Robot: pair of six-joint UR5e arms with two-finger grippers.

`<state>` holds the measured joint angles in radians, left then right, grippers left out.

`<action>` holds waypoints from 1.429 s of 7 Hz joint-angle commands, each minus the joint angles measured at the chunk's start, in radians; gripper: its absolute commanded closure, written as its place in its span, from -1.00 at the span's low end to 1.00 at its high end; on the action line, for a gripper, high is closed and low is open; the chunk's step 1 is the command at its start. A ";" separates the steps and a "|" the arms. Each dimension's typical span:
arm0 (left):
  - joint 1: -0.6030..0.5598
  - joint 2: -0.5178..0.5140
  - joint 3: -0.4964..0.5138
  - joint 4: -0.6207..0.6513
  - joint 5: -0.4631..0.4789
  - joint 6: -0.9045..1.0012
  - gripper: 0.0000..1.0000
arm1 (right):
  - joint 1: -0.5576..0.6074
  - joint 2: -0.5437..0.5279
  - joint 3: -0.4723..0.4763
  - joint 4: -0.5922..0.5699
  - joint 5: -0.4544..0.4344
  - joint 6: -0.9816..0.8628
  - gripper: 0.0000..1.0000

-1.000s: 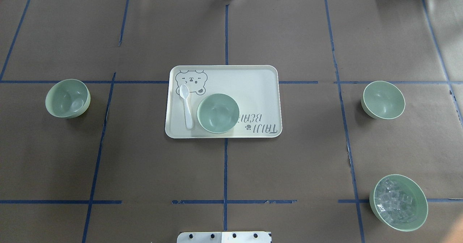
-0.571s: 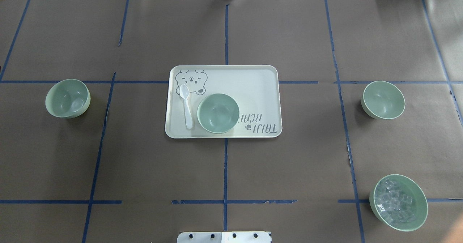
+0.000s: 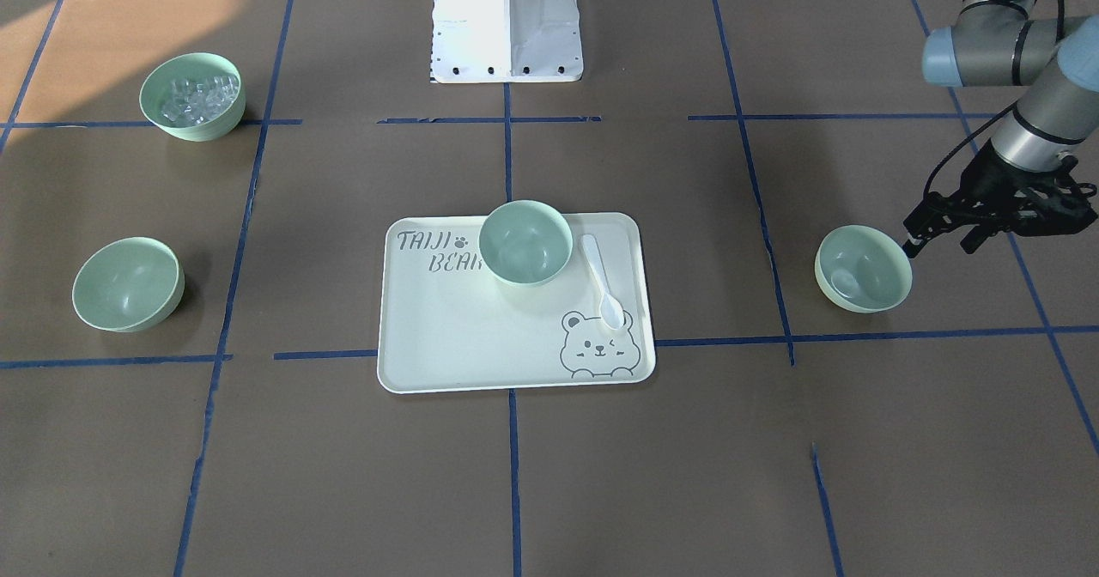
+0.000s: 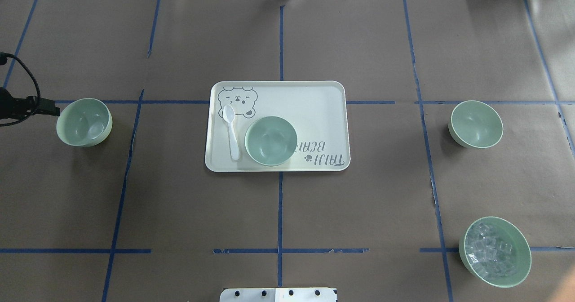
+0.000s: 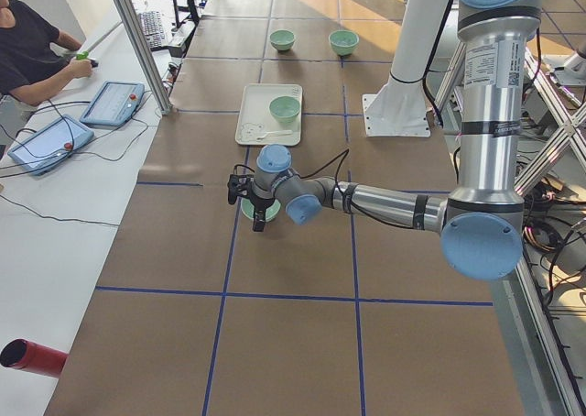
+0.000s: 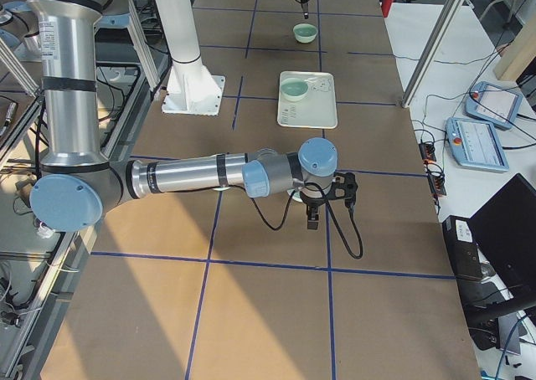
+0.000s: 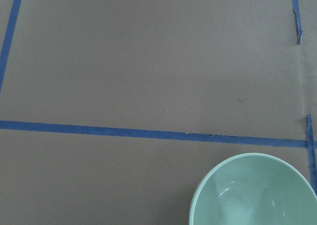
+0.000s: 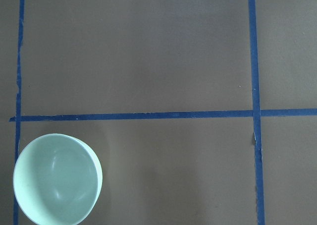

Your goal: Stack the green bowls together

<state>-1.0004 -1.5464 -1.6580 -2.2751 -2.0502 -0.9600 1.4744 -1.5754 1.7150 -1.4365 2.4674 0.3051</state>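
Reading the front-facing view first, the student asks: which step is in hand?

Instructor: The approach, I judge. The left gripper (image 3: 941,246), fingers spread and empty, hangs just beside the left bowl (image 3: 863,268), which stands well apart from the tray (image 3: 481,345) on the robot's left. The middle bowl (image 3: 525,242) sits on the tray beside a white spoon (image 3: 601,281). The right bowl (image 3: 127,283) stands well off the tray's opposite side. Nothing is stacked.

Student: And overhead?

Instructor: The same layout. Only the left gripper's tip shows, near the left bowl's outer rim.

Student: The side views?

Instructor: The right gripper (image 6: 311,219) appears only in the exterior right view, where I can tell that it is spread.

Student: The wrist views?

Instructor: Each shows one bowl at the lower edge: pale mint, smooth, plain, upright, empty. The next move probably calls for setting one finger inside the rim, pinching the wall, and carrying that bowl to the tray.
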 commanded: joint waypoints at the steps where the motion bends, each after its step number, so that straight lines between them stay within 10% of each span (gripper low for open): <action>1: 0.038 -0.006 0.061 -0.067 0.024 -0.017 -0.96 | -0.005 0.000 0.000 0.011 -0.001 0.009 -1.00; 3: 0.103 -0.007 0.064 -0.075 0.071 -0.072 -0.71 | -0.019 0.000 0.000 0.013 -0.002 0.012 -1.00; 6: 0.105 -0.006 0.072 -0.075 0.071 -0.074 0.99 | -0.031 0.002 0.000 0.018 -0.004 0.014 -1.00; 10: -0.054 -0.044 0.049 0.001 -0.214 -0.089 1.00 | -0.132 0.026 -0.017 0.146 -0.039 0.240 -1.00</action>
<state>-0.9653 -1.5647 -1.6001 -2.3210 -2.1433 -1.0440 1.3837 -1.5520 1.7077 -1.3632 2.4375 0.4462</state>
